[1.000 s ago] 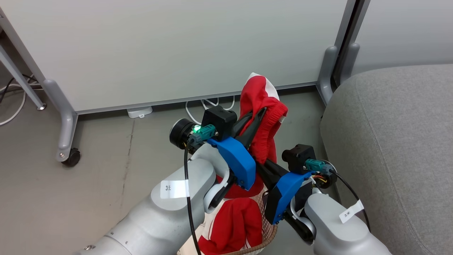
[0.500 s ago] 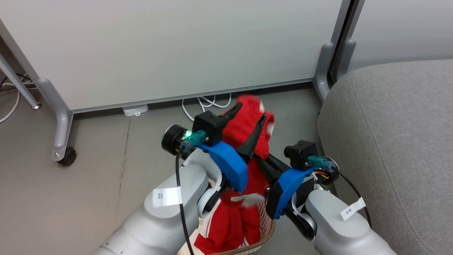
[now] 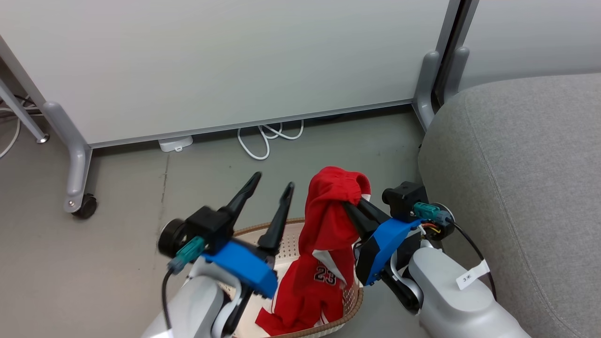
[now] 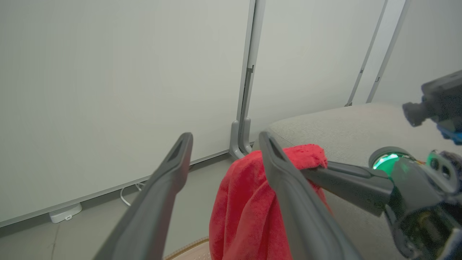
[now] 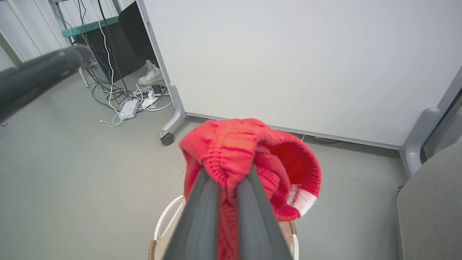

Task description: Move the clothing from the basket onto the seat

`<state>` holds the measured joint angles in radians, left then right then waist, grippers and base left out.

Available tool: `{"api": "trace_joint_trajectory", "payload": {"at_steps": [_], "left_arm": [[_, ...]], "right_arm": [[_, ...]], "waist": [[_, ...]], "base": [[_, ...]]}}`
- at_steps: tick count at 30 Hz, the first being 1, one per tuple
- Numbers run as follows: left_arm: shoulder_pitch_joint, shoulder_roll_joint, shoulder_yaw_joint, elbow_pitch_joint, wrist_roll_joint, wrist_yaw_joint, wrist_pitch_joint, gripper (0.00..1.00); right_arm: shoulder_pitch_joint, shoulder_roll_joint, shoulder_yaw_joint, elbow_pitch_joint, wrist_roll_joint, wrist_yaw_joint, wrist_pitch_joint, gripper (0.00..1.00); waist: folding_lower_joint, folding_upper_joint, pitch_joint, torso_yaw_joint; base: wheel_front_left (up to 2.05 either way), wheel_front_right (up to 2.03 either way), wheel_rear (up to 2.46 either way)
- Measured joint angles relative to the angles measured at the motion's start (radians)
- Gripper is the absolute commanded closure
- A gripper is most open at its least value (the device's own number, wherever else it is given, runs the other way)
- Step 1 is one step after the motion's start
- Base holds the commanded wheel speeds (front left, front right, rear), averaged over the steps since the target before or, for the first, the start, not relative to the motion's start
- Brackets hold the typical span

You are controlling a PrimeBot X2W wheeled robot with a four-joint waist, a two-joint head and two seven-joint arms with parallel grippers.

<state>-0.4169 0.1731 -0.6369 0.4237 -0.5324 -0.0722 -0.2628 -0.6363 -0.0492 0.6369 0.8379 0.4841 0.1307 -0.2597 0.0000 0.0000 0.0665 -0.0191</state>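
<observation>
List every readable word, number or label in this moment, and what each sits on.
"23": dark numerals with a white outline, on the red garment, low on its hanging part.
"3" plus one more character too small to read: on the white tag stuck to the right forearm.
No other text is legible.

Two grippers, left gripper (image 3: 273,180) and right gripper (image 3: 347,205); one basket (image 3: 357,307); one seat (image 3: 516,164); one castor (image 3: 85,206); red clothing (image 3: 328,225), number unclear.
</observation>
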Motion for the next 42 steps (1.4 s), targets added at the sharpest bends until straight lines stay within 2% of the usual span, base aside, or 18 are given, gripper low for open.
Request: {"api": "trace_joint_trajectory", "payload": {"at_steps": [5,10,18,31,42], "left_arm": [[0.12,0.005,0.11,-0.07,0.079,-0.025,0.0,0.0],[0.212,-0.017,0.223,-0.102,0.131,-0.035,0.0,0.0],[0.288,-0.053,0.336,-0.125,0.198,-0.049,0.0,0.0],[0.308,-0.074,0.359,-0.131,0.235,-0.057,0.0,0.0],[0.306,-0.062,0.36,-0.137,0.233,-0.057,0.0,0.0]], "right_arm": [[0.004,0.0,-0.02,-0.005,-0.011,0.0,-0.001,1.0],[0.013,0.0,-0.036,-0.014,-0.018,0.0,-0.001,1.0],[0.03,0.0,-0.052,-0.028,-0.032,0.0,-0.002,1.0],[0.046,0.0,-0.049,-0.042,-0.033,0.0,-0.002,1.0],[0.044,0.0,-0.056,-0.059,-0.034,0.0,-0.002,1.0]], "waist": [[0.0,0.0,-0.004,0.001],[0.0,0.0,-0.012,0.003],[0.0,0.0,-0.016,0.005],[0.0,0.0,-0.018,-0.018],[0.0,0.0,-0.002,-0.121]], "base": [[0.0,0.0,0.0],[0.0,0.0,0.0],[0.0,0.0,0.0],[0.0,0.0,0.0],[0.0,0.0,0.0]]}}
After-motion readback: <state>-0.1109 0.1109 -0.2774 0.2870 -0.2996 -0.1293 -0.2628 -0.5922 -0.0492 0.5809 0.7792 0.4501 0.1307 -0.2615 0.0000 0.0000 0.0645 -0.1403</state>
